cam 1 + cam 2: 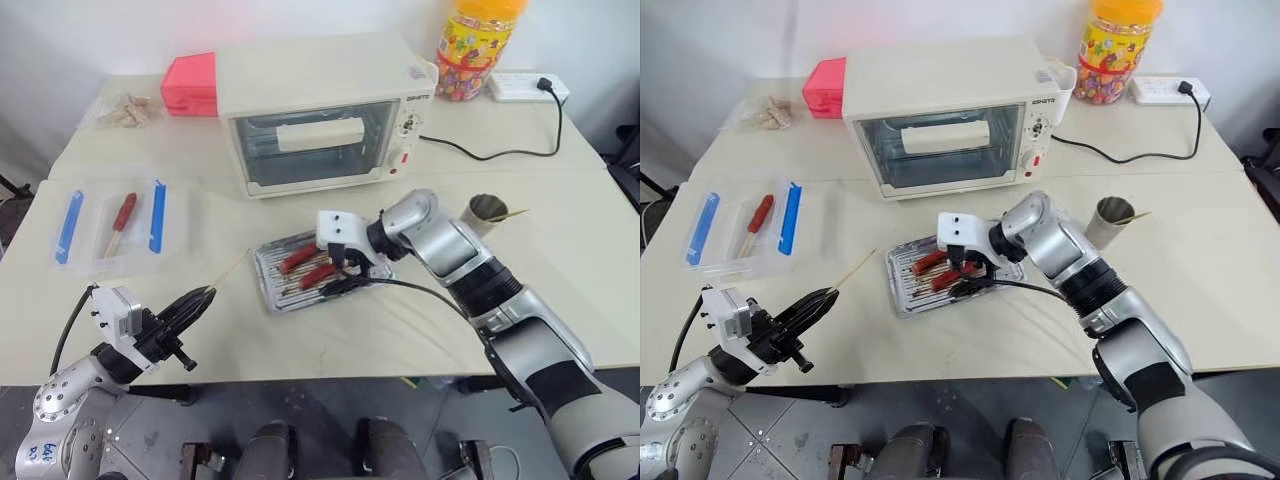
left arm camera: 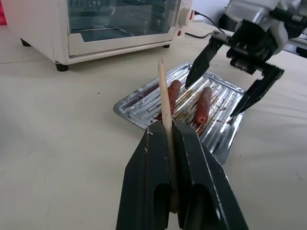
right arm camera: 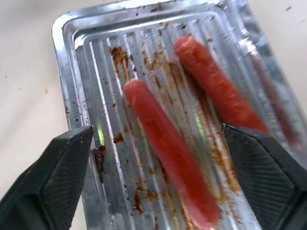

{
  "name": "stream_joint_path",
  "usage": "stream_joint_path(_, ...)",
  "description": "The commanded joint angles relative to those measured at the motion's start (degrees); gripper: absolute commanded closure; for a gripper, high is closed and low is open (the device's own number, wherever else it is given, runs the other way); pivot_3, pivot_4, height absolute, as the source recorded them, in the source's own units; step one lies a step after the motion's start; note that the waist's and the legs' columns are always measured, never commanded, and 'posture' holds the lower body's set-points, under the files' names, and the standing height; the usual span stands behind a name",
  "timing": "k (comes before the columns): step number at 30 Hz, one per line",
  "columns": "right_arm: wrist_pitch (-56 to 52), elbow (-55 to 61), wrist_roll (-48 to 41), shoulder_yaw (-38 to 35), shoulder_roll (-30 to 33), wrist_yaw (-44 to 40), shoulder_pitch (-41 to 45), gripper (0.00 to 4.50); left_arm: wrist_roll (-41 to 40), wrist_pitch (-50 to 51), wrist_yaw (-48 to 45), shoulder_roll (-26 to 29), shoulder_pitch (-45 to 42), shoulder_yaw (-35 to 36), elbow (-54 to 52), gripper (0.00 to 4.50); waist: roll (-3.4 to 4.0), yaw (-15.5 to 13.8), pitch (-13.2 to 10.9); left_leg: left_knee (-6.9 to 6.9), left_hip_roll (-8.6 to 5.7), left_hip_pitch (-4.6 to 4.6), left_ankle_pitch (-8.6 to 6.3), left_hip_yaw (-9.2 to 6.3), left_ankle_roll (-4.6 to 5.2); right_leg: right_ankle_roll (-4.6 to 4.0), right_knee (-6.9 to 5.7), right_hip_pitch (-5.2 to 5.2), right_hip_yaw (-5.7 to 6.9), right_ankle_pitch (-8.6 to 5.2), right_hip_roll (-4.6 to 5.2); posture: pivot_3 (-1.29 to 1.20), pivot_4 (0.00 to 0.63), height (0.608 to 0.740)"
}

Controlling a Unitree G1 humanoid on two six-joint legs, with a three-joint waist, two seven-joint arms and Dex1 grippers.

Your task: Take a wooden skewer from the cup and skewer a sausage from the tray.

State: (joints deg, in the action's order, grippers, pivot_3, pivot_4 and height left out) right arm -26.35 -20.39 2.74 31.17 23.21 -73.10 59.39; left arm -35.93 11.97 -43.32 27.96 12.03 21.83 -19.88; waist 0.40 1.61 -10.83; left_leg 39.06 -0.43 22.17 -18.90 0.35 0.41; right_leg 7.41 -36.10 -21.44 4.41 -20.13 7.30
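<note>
From the head camera I see my left gripper (image 1: 203,297) at lower left, clamped on the wooden skewer (image 1: 231,271), whose tip points up-right toward the tray (image 1: 268,272) at centre frame. My right gripper (image 1: 345,277) hangs over the tray with its fingers spread above the two sausages; the cup (image 1: 487,212) stands at right of centre.

In the left wrist view the skewer (image 2: 164,105) rises from between the closed fingers (image 2: 148,187).

In the right wrist view the nearer sausage (image 3: 165,148) lies between the open fingers (image 3: 57,172), apparently untouched, though it is blurred.
</note>
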Motion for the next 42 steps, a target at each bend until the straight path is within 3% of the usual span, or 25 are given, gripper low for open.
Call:
stream_joint_path(1,1.71,-0.62,0.87,-0.13,-0.54,-0.73,1.32,1.2,-0.47,-0.15,0.27,0.51,0.07,0.35,-2.18,4.5,0.0,0.01,0.0,0.0,0.0,0.0,0.0,0.0,0.0,0.0,0.0,-0.01,0.0,0.0,0.0,0.0,0.15,0.74)
stream_joint_path(9,3.73,-1.85,2.43,-0.72,0.09,-1.37,1.46,3.98,-0.4,0.07,0.27,0.66,-0.35,0.2,-1.95,4.5,0.0,0.02,0.0,-0.01,0.0,0.0,0.0,0.01,0.0,0.0,0.01,-0.02,-0.01,0.0,0.0,0.0,0.15,0.74)
stream_joint_path(10,4.09,-1.62,2.57,-0.92,0.47,-1.57,1.49,4.18,-0.33,0.05,0.13,0.7,-0.61,0.03,-1.72,4.5,0.0,0.02,0.0,-0.02,0.0,0.0,0.0,0.01,0.0,0.0,0.01,-0.02,-0.01,0.0,0.0,0.0,0.15,0.74)
stream_joint_path(16,3.55,3.59,-0.21,-4.36,4.63,-4.88,1.1,4.18,-0.47,0.28,-1.34,1.37,-2.31,-0.88,-0.73,4.5,0.0,-0.1,0.0,-0.01,-0.01,0.01,0.0,0.01,0.0,0.0,0.01,-0.01,0.0,0.0,0.02,0.0,0.15,0.74)
stream_joint_path(20,0.97,10.35,-2.84,-7.16,11.31,-8.91,-1.28,4.18,-0.57,0.9,-5.15,3.7,-3.86,-2.78,-0.43,4.5,0.0,-0.11,0.0,-0.02,-0.01,0.02,0.0,0.0,0.0,0.0,0.02,-0.01,0.0,0.0,0.02,0.0,0.15,0.74)
stream_joint_path(28,3.28,20.04,-5.17,-11.26,23.6,-13.03,-8.04,4.18,4.8,-2.03,-17.55,10.26,-8.57,-12.59,3.75,4.5,0.03,-0.14,-0.02,-0.07,-0.01,0.01,0.0,0.07,0.0,0.0,0.08,-0.01,-0.02,0.0,0.01,0.0,0.15,0.74)
stream_joint_path(36,-2.69,29.64,-8.58,-13.23,27.99,-12.8,-14.05,4.18,9.19,-1.9,-21.34,8.44,-18.64,-22.76,8.91,4.5,0.03,-0.23,-0.02,-0.04,0.01,0.01,0.0,0.09,0.01,0.0,0.06,0.0,-0.02,0.0,-0.01,0.0,0.15,0.74)
stream_joint_path(42,-7.43,34.9,-9.79,-13.22,29.1,-10.79,-16.9,4.18,10.21,-0.58,-20.4,5.78,-24.32,-25.46,11.6,4.5,0.02,-0.45,-0.02,0.02,-0.02,0.03,0.0,0.08,0.01,0.01,0.03,0.0,-0.03,0.0,0.0,0.0,0.15,0.74)
